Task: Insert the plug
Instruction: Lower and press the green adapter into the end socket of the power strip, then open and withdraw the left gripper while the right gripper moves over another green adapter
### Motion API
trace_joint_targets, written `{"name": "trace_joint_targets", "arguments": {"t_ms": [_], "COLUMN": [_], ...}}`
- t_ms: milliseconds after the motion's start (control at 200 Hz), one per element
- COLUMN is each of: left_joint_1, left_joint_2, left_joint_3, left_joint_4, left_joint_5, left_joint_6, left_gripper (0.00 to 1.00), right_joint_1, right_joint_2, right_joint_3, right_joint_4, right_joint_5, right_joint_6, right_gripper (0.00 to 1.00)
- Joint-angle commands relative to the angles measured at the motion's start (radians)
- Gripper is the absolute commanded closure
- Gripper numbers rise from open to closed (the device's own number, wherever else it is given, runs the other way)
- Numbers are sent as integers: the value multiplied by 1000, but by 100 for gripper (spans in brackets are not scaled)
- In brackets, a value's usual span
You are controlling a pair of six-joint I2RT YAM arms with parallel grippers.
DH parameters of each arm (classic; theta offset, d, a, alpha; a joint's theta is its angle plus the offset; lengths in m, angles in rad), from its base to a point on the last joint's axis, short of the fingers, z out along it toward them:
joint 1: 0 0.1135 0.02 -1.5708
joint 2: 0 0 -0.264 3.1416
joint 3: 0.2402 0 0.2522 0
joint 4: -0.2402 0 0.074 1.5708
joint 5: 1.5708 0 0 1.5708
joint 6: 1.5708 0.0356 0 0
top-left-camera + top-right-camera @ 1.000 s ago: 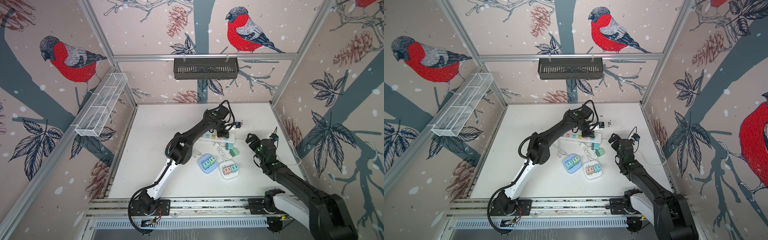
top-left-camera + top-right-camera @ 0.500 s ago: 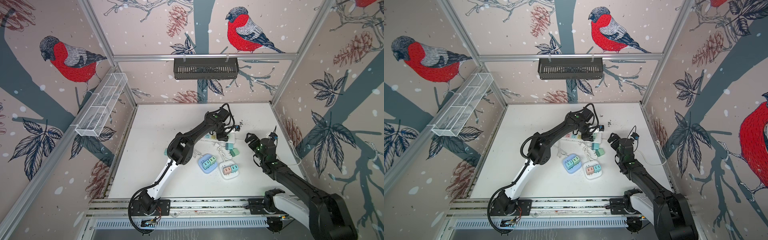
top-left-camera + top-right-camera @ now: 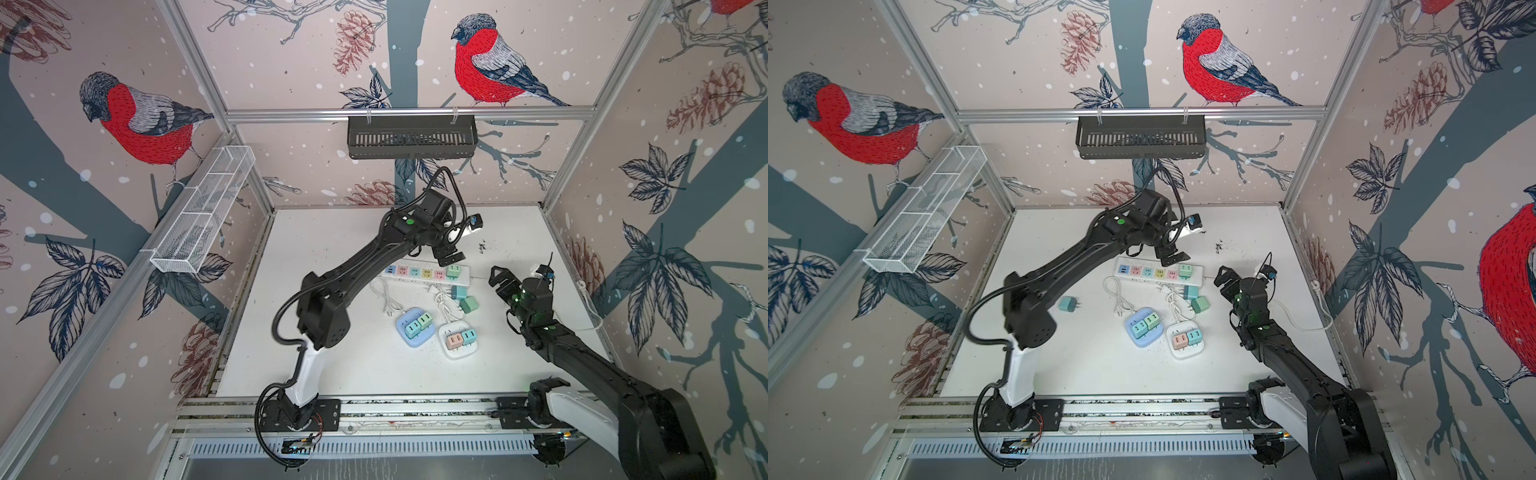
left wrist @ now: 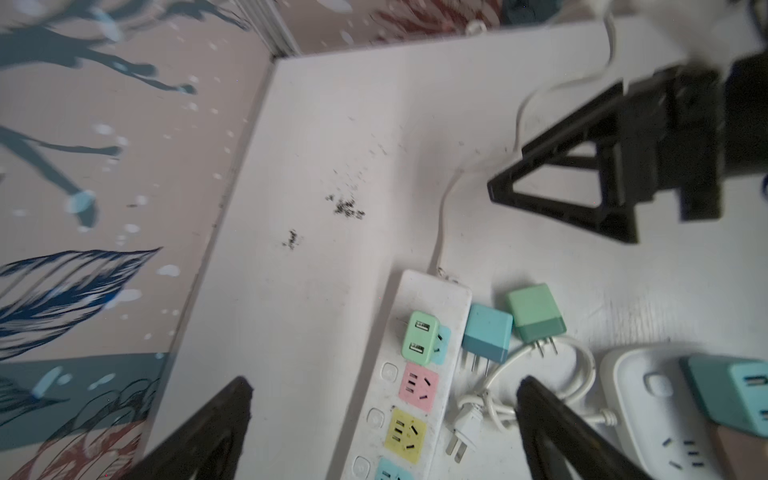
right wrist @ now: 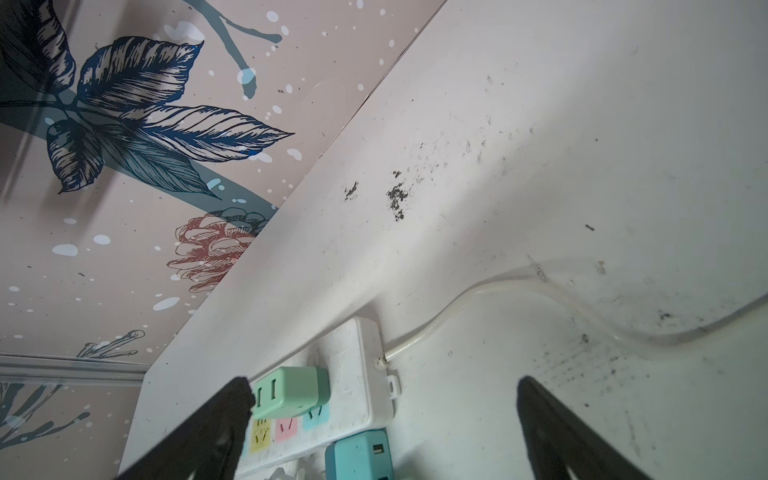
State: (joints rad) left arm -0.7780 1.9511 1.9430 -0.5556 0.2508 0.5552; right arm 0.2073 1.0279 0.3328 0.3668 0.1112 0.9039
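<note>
Altogether, one power strip (image 4: 436,293), two square sockets (image 3: 411,341) (image 3: 457,353)

A mint-green plug (image 4: 420,338) with two slots on its face is seen seated upright in the blue end socket of a white power strip (image 4: 434,291), which is laid flat on the desk (image 4: 316,291).
</note>
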Motion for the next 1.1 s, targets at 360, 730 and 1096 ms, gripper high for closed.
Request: {"name": "trace_joint_targets", "arguments": {"t_ms": [360, 730, 1096], "left_joint_1": [6, 26, 67], "left_joint_2": [-1149, -1395, -1318], "left_joint_3": [-1474, -1457, -1415], "left_joint_4": [1225, 851, 858], "left_joint_5": [-332, -536, -621], "left_joint_6": [-836, -814, -744], "left_gripper": [1, 1, 2], "right_joint_1": [12, 30, 261], "right_joint_2": [17, -38, -203], "right_joint_3": [65, 43, 135], "right_joint_4": [-67, -7, -316], "right_joint_5": [-38, -119, 75], "right_joint_6": [-113, -215, -214], "right_gripper": [7, 1, 1]}}
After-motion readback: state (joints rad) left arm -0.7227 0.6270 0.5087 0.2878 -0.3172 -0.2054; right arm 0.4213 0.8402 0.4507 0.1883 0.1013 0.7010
